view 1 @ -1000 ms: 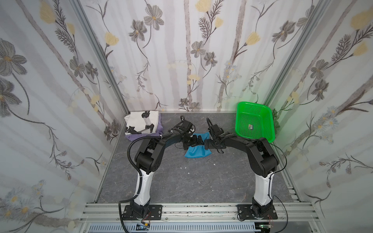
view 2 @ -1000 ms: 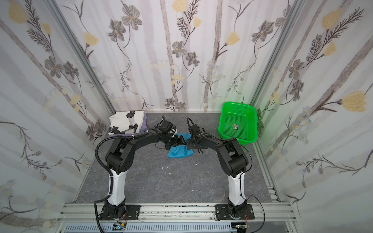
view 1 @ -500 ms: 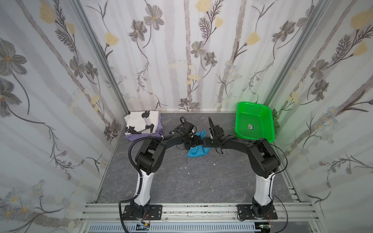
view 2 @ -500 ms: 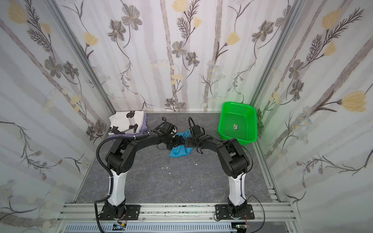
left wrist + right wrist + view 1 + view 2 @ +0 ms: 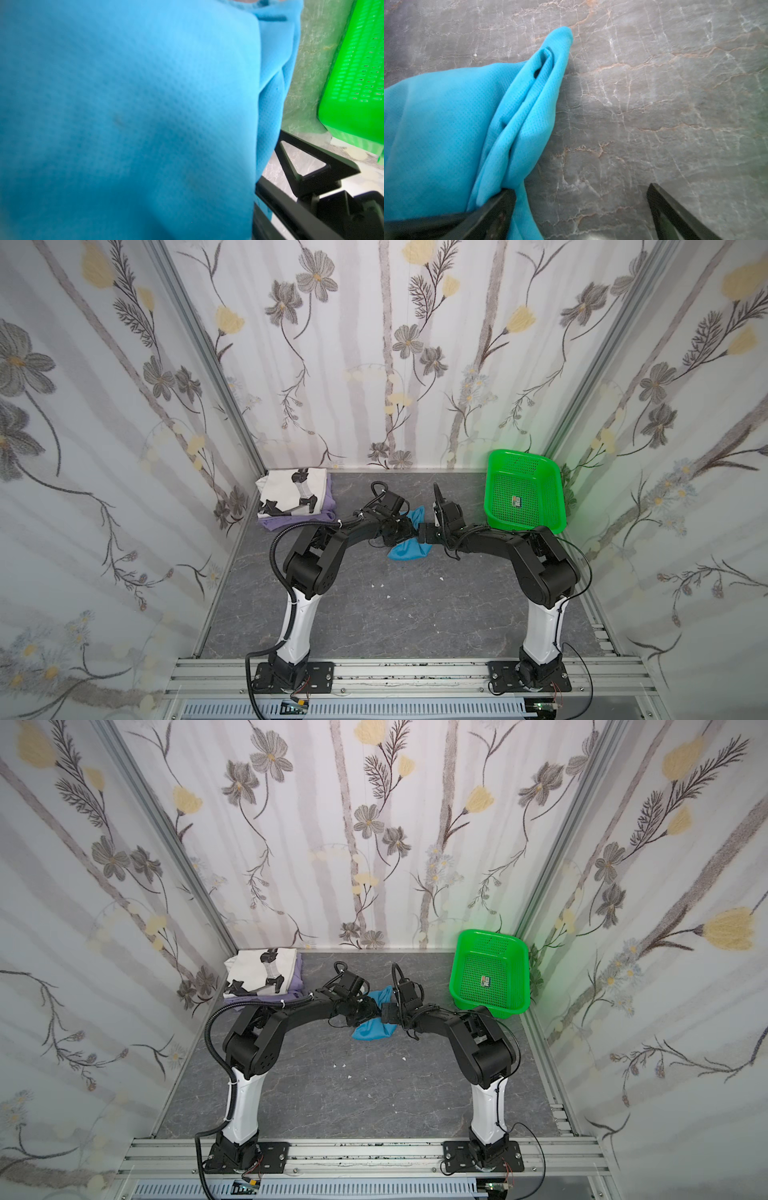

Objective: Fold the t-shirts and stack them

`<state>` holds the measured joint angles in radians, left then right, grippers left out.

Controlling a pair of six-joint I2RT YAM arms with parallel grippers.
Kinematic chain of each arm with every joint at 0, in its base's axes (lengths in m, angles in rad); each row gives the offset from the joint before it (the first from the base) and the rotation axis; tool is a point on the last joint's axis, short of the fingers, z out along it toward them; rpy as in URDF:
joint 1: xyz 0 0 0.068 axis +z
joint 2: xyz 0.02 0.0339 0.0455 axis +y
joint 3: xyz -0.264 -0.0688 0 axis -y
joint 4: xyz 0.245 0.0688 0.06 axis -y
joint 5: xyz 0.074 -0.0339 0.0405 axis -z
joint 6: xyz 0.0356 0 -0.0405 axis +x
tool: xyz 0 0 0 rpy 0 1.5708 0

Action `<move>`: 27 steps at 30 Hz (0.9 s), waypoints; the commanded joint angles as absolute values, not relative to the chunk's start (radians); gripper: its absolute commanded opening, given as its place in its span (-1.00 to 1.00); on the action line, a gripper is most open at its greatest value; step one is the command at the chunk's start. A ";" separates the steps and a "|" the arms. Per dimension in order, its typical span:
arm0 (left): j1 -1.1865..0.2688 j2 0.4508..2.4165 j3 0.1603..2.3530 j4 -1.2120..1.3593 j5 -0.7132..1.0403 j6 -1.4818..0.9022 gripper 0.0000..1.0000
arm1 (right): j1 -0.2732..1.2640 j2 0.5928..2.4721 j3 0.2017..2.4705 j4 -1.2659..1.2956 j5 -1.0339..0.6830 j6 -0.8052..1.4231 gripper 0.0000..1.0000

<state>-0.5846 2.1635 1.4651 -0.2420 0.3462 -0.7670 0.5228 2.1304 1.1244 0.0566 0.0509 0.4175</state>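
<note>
The right gripper [image 5: 581, 190] stands wide open: in the right wrist view one finger [image 5: 500, 205] is tucked against a bunched fold of the teal-blue t-shirt [image 5: 436, 124] and the other sits apart over bare stone, with nothing clamped between them. The left gripper [image 5: 401, 529] is pressed so far into the same shirt [image 5: 124, 104] that cloth fills its wrist view. Only one finger [image 5: 336, 166] shows beside the fabric, so I cannot tell how far its jaws are apart or whether they have hold of it. In both top views the two grippers meet almost nose to nose. Each arm rises on a white upright link from its base on the front rail [image 5: 395, 672], bends at a black elbow, and reaches low, inward and toward the back. The teal-blue t-shirt [image 5: 374, 1029] lies crumpled under and between them, about midway across the bench [image 5: 374, 614] and nearer its back edge. In the back left corner a folded white t-shirt with black-grey figure prints [image 5: 286, 489] lies on top of a lavender t-shirt [image 5: 282, 524]. A green perforated basket [image 5: 540, 514] stands in the back right corner with a small label inside. The bench is grey marbled stone with a few white specks, and floral wallpaper panels [image 5: 374, 364] enclose it on three sides.
</note>
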 commanded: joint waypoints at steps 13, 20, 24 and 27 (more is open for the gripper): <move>-0.603 2.205 1.506 -0.543 0.178 -0.680 -0.45 | 0.486 2.051 1.057 -0.044 -0.257 0.508 1.00; -0.575 2.163 1.606 -0.692 0.156 -0.426 -0.91 | 0.419 1.899 1.021 -0.124 -0.184 0.472 0.99; -0.535 2.124 1.646 -0.789 0.161 -0.290 -1.00 | 0.387 1.819 1.008 -0.157 -0.160 0.448 1.00; -0.505 2.098 1.676 -0.855 0.175 -0.181 -1.00 | 0.372 1.764 1.002 -0.176 -0.150 0.435 0.99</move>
